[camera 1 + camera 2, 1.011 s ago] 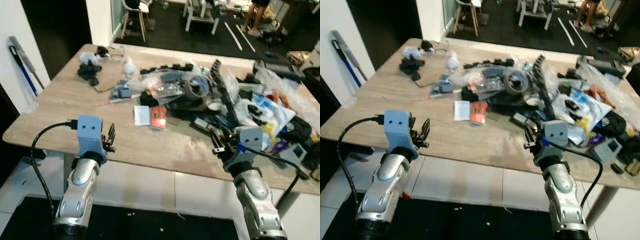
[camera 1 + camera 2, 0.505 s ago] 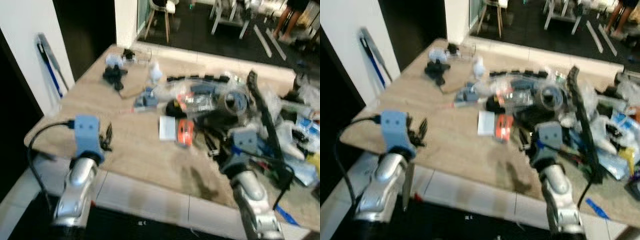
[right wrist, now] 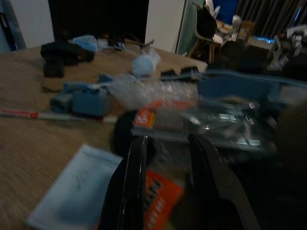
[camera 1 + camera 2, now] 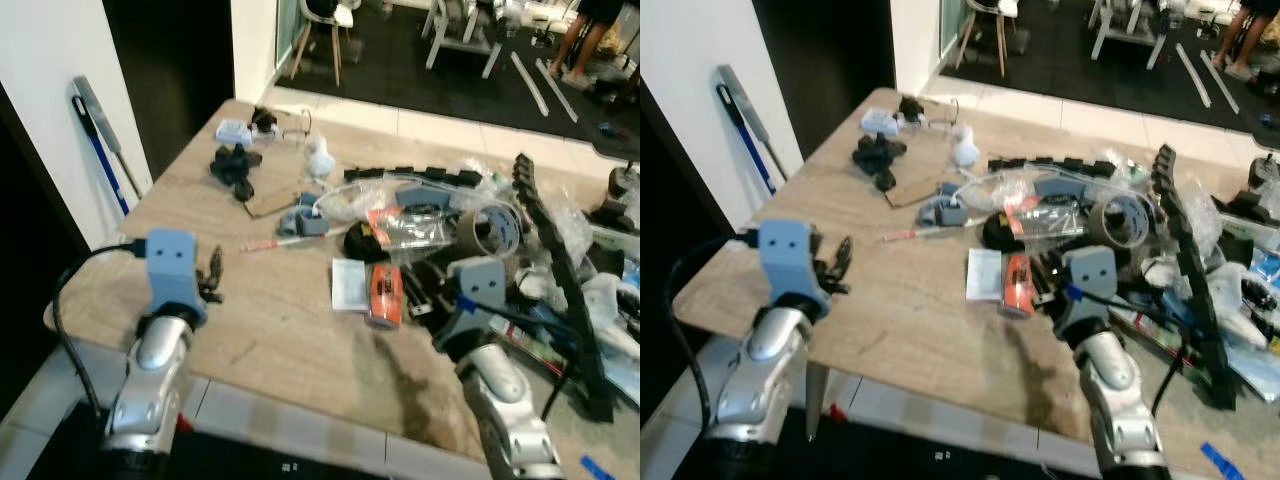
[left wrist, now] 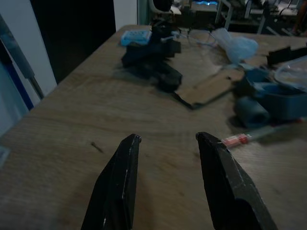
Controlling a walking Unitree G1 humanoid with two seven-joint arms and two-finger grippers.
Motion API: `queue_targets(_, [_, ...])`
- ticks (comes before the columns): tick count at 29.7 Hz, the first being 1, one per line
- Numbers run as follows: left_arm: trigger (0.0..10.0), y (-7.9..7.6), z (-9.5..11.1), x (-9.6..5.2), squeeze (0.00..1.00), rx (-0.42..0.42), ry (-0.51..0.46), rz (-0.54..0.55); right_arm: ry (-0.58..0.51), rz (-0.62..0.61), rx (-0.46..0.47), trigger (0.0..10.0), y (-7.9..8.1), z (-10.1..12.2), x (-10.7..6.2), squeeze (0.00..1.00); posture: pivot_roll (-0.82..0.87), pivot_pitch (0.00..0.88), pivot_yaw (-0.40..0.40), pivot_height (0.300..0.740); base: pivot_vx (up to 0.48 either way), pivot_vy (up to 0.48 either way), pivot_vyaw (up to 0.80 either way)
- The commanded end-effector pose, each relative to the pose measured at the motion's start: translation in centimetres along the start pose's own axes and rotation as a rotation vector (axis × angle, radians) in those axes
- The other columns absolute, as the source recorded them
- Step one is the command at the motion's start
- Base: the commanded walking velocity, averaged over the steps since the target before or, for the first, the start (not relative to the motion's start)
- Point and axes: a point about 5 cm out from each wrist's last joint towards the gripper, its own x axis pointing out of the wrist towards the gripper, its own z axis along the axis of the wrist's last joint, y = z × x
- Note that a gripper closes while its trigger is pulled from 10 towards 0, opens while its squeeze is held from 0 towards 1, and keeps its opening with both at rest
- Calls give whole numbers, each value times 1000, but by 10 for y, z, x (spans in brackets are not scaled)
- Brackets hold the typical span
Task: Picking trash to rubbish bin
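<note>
We are hovering both tools over bench [image 4: 290, 330], nothing picked yet. Left tool [image 5: 165, 143] gaping wide, empty. Right tool [image 3: 163, 143] parted narrowly, empty; orange packet [image 3: 156, 203] lying just beneath its tips. All trash remaining.

Head stereo pair: high, angled forward and down across the wooden table [image 4: 270, 330], both arms in the foreground, dark floor and chair legs beyond. Right eye sits slightly to the side; both eyes share most of the cluttered tabletop.

Left wrist camera: low over the table, looking along the left gripper [image 5: 165, 143] toward the black clump [image 5: 151, 60] and cardboard piece [image 5: 211, 88], also seen from the head.

Right wrist camera: close, dim, blurred, looking along the right gripper [image 3: 165, 148] at the white leaflet [image 3: 79, 184] and orange packet [image 3: 156, 199], shared with the head views.
</note>
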Motion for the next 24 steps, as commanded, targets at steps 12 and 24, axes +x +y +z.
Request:
queue_targets(12, [10000,3,-6,-4,0,4,30,8,0,28,62,10000,7,1,-1,0,-44,123,-86,740,297,0,0])
queue_targets(24, [10000,2,-4,-4,0,20,12,-1,-56,72,54,10000,12,12,3,0,-42,124,-89,740,268,0,0])
